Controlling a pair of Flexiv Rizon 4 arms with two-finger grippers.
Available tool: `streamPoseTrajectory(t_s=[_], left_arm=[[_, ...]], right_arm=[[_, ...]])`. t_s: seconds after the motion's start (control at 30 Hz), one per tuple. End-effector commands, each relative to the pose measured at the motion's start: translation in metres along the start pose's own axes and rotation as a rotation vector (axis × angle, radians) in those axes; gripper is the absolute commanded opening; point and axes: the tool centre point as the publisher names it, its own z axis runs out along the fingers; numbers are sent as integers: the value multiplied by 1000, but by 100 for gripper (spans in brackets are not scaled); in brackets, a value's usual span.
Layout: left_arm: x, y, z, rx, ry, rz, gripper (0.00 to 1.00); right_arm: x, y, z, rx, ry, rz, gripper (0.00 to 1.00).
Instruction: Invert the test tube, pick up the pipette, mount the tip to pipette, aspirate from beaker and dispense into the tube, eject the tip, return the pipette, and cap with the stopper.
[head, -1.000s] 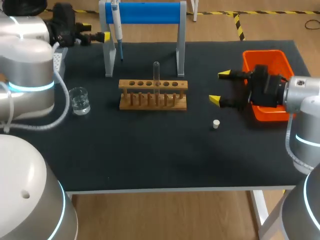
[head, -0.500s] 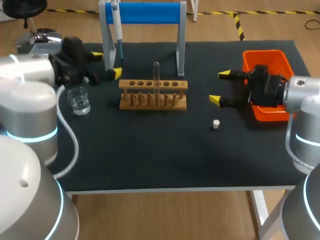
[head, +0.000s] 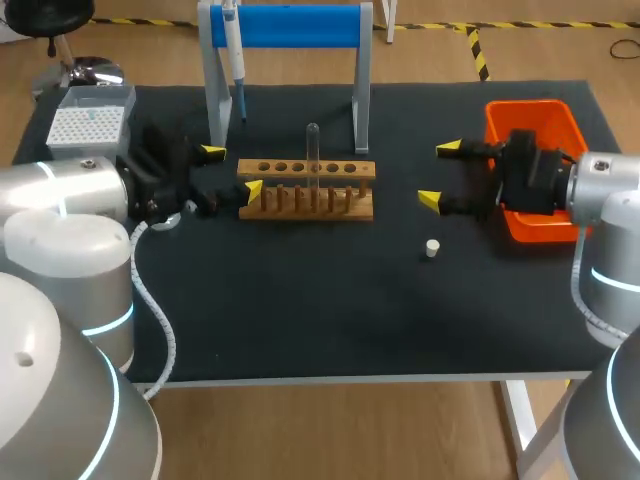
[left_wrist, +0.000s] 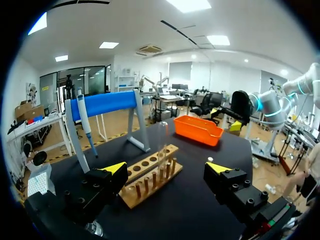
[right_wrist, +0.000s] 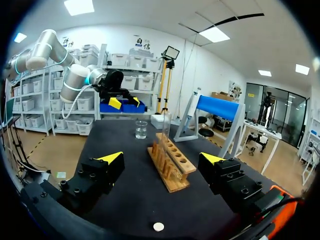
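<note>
Beside the rack (head: 306, 190), the left claw (head: 230, 172) has arrived from the back corner, released; right claw (head: 440, 174) unmoved, released

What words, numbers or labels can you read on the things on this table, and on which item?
None can be read. The pipette, wooden rack, beaker, orange bin, tip box and stopper show no legible print; any marks on the beaker are too small to tell.

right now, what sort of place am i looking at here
Most likely a lab bench set up for robot liquid handling: a wooden rack holding a test tube, a pipette hanging on a blue stand, and a box of tips.
</note>
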Motion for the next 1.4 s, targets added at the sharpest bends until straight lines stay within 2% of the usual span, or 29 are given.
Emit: streamPoseTrajectory(t_s=[0.03, 0.57, 0.87, 1.03, 1.17, 1.4], left_arm=[[-1, 4, -1, 63, 1, 1, 100], [-1, 4, -1, 63, 1, 1, 100], [-1, 4, -1, 63, 1, 1, 100], [-1, 4, -1, 63, 1, 1, 100], [-1, 4, -1, 63, 1, 1, 100], [-1, 4, -1, 63, 1, 1, 100]], right_arm=[[1, 0, -1, 0, 0, 0, 100], [1, 0, -1, 0, 0, 0, 100], [-22, 8, 34, -67, 120, -10, 100], [-24, 11, 56, -133, 245, -8, 100], [-24, 14, 76, -155, 332, 1, 100], [-23, 16, 103, -157, 409, 3, 100]])
